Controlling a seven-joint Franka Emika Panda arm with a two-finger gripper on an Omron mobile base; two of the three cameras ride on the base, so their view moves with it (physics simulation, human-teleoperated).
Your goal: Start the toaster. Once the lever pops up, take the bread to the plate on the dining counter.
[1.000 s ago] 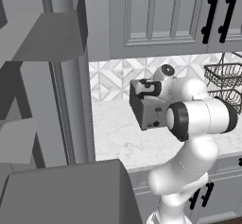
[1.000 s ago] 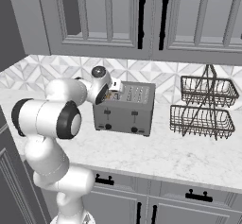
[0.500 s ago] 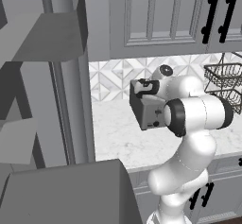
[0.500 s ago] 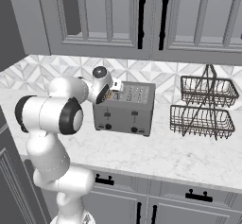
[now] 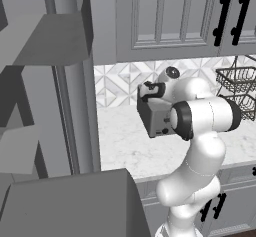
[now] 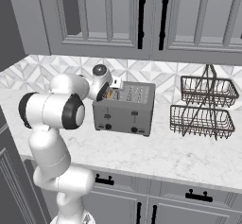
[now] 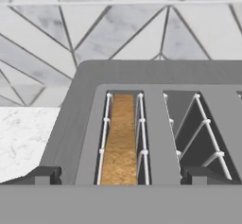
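Item 1, far left of the left base view: tall grey cabinet panels, upright, running from the top edge down beside the bench.

Item 2: bench (image 6: pixel 156 159), white marble with faint grey veins, carrying the toaster and the wire basket stand. Grey drawer fronts with black handles sit under its front edge.

Item 3: backsplash (image 7: pixel 71 34), pale tiles cut in triangles with dark joints, behind the bench.

Item 4: robot arm, white with dark joints, reaching over the left end of the toaster in the right base view.

Item 5: claw (image 7: pixel 120 183), poised just above the toaster's top at its left end. Its two dark tips stand wide apart in the hand view, one at each side of the leftmost slot; nothing is held between them.

Item 6: toaster (image 6: pixel 124 110), boxy dark grey metal, four slots on top, small black knobs low on the front face. It stands on the bench close to the backsplash.

Item 7: bread (image 7: pixel 120 142), one slice with a golden-brown crust, seated upright in the leftmost slot of the toaster between the white wire guides. The slot beside it holds wire guides alone.

Item 8: wire basket stand (image 6: pixel 204 107), dark, two tiers, on the bench, apart from the toaster on its right.

Item 9: upper cabinets (image 6: pixel 142 15), grey panelled doors with black bar handles, above all.
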